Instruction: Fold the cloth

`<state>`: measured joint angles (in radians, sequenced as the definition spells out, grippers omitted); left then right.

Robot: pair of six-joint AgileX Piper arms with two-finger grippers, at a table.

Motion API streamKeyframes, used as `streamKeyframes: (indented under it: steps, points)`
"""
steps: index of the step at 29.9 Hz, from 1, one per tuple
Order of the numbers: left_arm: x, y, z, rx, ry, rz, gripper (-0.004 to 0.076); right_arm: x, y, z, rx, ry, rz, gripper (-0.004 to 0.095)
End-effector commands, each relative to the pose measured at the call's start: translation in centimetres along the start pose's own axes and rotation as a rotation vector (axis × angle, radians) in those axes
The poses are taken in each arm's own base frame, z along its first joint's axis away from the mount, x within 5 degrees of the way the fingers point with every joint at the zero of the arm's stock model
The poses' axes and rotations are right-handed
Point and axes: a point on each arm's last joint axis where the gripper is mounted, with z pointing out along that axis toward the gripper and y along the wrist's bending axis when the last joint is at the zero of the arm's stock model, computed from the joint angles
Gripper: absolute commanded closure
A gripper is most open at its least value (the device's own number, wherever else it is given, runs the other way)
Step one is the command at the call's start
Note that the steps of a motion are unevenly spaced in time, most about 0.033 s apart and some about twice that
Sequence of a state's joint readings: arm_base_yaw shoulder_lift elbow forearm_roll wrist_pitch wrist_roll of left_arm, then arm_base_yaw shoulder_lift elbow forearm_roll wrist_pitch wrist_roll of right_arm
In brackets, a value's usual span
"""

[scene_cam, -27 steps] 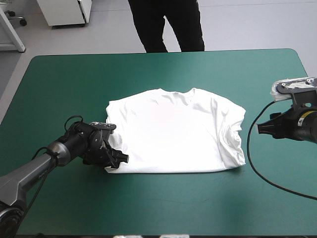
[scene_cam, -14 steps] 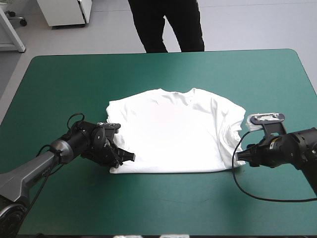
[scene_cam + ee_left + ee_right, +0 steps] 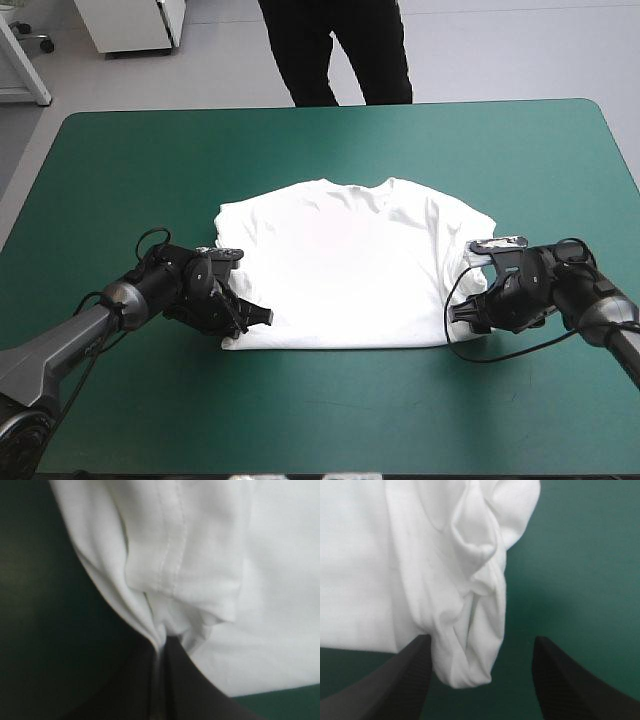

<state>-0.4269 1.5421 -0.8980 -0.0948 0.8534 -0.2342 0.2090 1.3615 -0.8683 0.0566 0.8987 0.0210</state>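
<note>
One T-shirt (image 3: 350,270) lies crosswise, collar (image 3: 358,185) toward the table's (image 3: 150,150) far edge.

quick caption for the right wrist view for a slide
Open right gripper straddling a bunched corner of the white T-shirt on the teal-green cover.

The right gripper (image 3: 462,312), which earlier hung raised and well off to the side, has come down and in. Its black fingers now stand apart, with the bunched near corner of the T-shirt (image 3: 350,270) lying between them. The left gripper (image 3: 257,318) has nudged a little further in along the near hem since the first look, pinched on its corner of the cloth, which has crept slightly inward ahead of it
</note>
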Motion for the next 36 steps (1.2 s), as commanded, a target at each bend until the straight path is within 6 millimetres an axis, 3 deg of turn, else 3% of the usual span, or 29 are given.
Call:
streamKeyframes:
  steps: [1,9,14,19,21,25,36]
  points:
    - [-0.5,0.1,0.5,-0.019,-0.040,0.024,0.0733,-1.1,0.0,0.2,0.004,-0.043,-0.019,0.0342]
    - [-0.5,0.1,0.5,-0.019,-0.040,0.024,0.0733,-1.6,-0.1,3.0,0.007,0.040,-0.014,0.0383]
    - [-0.5,0.1,0.5,-0.020,-0.043,0.026,0.0733,-1.7,-0.1,4.1,0.009,0.080,-0.012,0.0589]
    - [-0.7,0.2,0.3,-0.032,-0.065,0.043,0.0733,-1.7,-0.1,4.2,0.010,0.086,-0.012,0.0907]
    - [-0.6,0.3,-0.3,-0.038,-0.083,0.053,0.0733,-1.7,-0.1,4.0,0.009,0.100,-0.012,0.0922]
    - [-0.2,0.4,-2.1,-0.036,-0.136,0.063,0.0733,-2.2,0.0,2.5,0.007,0.079,-0.015,0.0925]
    - [1.6,0.5,-7.2,0.019,-0.290,0.052,0.0733,-4.1,0.5,-5.0,-0.008,-0.061,-0.026,0.0925]
